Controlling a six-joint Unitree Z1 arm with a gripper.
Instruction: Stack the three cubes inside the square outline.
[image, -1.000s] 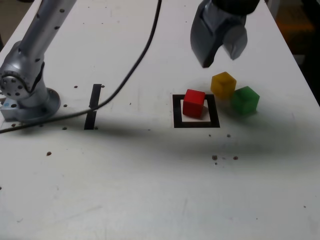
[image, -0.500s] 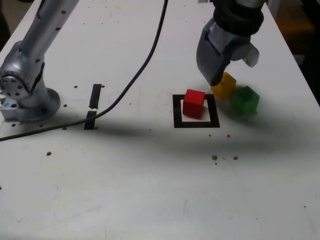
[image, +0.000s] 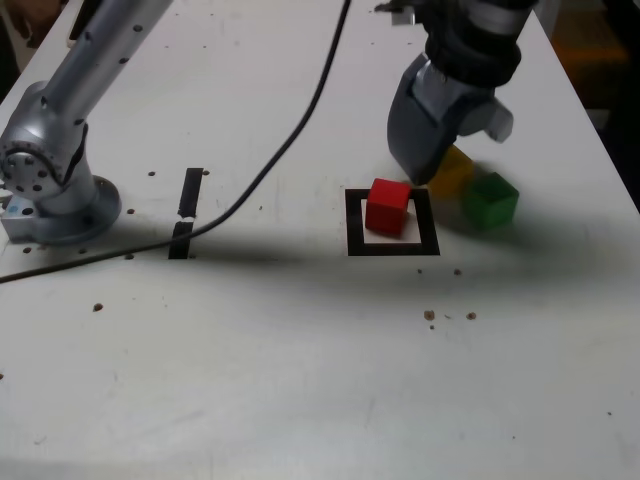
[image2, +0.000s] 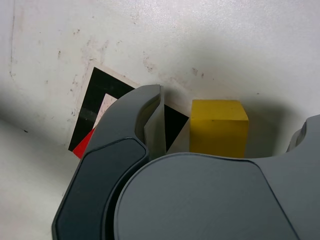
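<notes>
Listing, from the square outward:
Square outline (image: 392, 246): black frame on white table (image: 300, 380).
Red cube (image: 387, 207): inside the outline, toward its left edge.
Yellow cube (image2: 218, 128): just outside the outline, between the spread fingers.
Green cube (image: 490, 200): beside the yellow.
Gripper (image: 447, 155): low over the yellow cube, jaws apart, holding nothing.

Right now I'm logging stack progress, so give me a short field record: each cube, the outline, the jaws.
red cube: inside the square outline, alone, nothing stacked on it
yellow cube: outside the outline, on the table, between the open jaws
green cube: outside the outline, to the exterior view's right of the yellow cube
gripper: low over the yellow cube, open, not closed on it
stack: not yet started
</notes>
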